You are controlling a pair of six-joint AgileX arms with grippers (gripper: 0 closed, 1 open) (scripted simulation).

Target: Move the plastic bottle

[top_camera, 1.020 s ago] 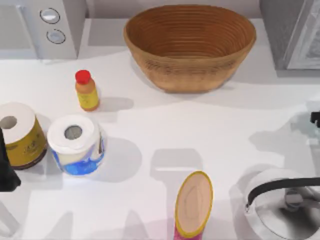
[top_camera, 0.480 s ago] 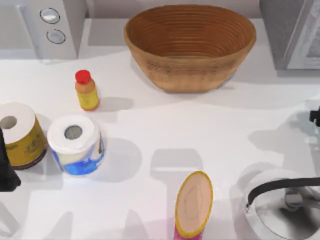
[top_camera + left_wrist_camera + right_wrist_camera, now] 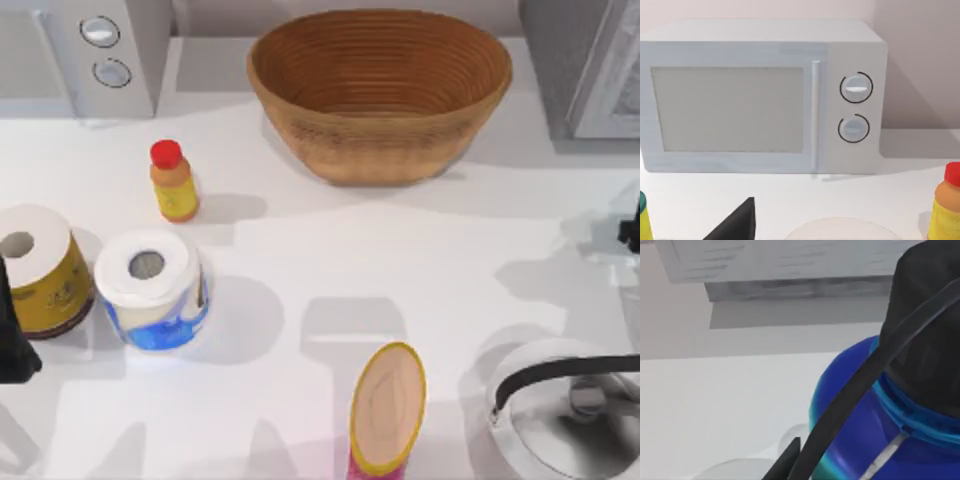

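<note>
Almost nothing on the table has shifted over the last second; the one change is at the far right edge, where the dark sliver of the right arm and the pale shadow beside it have crept a little farther back. The wicker bowl [image 3: 380, 90], the orange bottle with the red cap [image 3: 172, 181], the two paper rolls [image 3: 150, 290] and the tilted oval can [image 3: 386, 408] at the near edge sit exactly as they did. From the right wrist view, the plastic bottle [image 3: 875, 430] looms very close to the lens, its blue shoulder and black cap [image 3: 927, 335] prominent, with a dark bar crossing in front of it. That closeness suggests the right gripper is at the bottle, off the right side of the table, but whether its fingers are closed on it or merely alongside I cannot tell. The left arm [image 3: 12, 335] waits parked at the left edge, its wrist camera facing the microwave [image 3: 765, 95]; a dark fingertip [image 3: 737, 222] shows there, though not enough to say how wide that gripper stands. My read is that the task is at an early stage: the approach or grasp looks about done, and carrying and setting the bottle down are left.
</note>
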